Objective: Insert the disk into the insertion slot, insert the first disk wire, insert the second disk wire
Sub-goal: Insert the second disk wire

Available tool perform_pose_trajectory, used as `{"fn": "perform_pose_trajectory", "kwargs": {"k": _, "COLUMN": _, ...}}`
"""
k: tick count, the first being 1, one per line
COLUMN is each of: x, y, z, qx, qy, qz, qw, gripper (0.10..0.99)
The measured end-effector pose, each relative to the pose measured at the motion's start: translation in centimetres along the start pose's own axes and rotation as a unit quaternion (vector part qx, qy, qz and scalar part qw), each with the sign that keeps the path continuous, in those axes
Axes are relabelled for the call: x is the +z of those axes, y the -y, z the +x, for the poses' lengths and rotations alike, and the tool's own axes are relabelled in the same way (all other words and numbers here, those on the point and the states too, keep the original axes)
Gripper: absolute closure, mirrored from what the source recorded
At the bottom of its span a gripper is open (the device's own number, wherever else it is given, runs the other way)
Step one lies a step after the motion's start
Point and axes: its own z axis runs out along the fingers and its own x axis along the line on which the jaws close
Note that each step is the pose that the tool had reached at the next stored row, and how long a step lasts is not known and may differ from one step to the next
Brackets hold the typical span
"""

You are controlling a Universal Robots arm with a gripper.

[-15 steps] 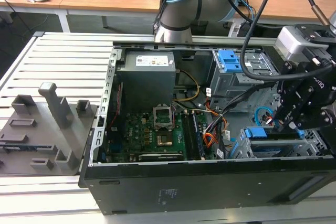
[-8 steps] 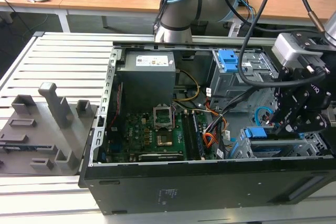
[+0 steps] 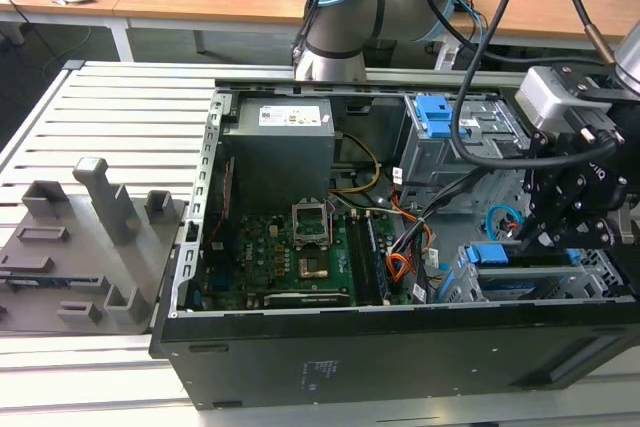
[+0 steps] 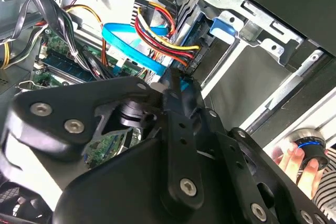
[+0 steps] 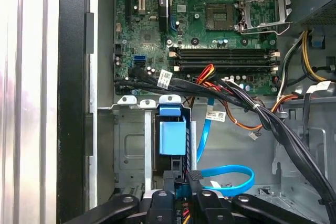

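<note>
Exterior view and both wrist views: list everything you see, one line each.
Computer case: one, black, open, on the slatted table.
Slatted table: one, pale metal.
Power supply: one, grey, at the case's far wall.
Motherboard: one, green, on the case floor.
Insertion slot: one, grey cage, exterior view's right; the disk's blue tab sits in it.
Taller cage: one, grey with blue latch, behind the slot.
Second disk wire: one, light blue, looped beside the slot.
First disk wire: red-orange-yellow leads, to a black plug at the disk.
Fixture block: one, grey, exterior view's left.
Person's hand: one, on a blue-ringed knob.
Claw: one, black, over the slot.
</note>
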Motion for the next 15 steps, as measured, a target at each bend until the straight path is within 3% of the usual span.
{"fn": "perform_pose_trajectory", "kwargs": {"k": 12, "x": 0.07, "y": 0.00, "z": -0.01, "qx": 0.000, "qy": -0.0005, "qz": 0.0000, "qw": 1.0000, "gripper": 0.925}}
{"fn": "perform_pose_trajectory", "kwargs": {"k": 14, "x": -0.67, "y": -0.05, "z": -0.01, "qx": 0.000, "qy": -0.0010, "qz": 0.0000, "qw": 1.0000, "gripper": 0.925}}
{"fn": "perform_pose_trajectory", "kwargs": {"k": 15, "x": -0.67, "y": -0.05, "z": -0.01, "qx": 0.000, "qy": -0.0009, "qz": 0.0000, "qw": 1.0000, "gripper": 0.925}}
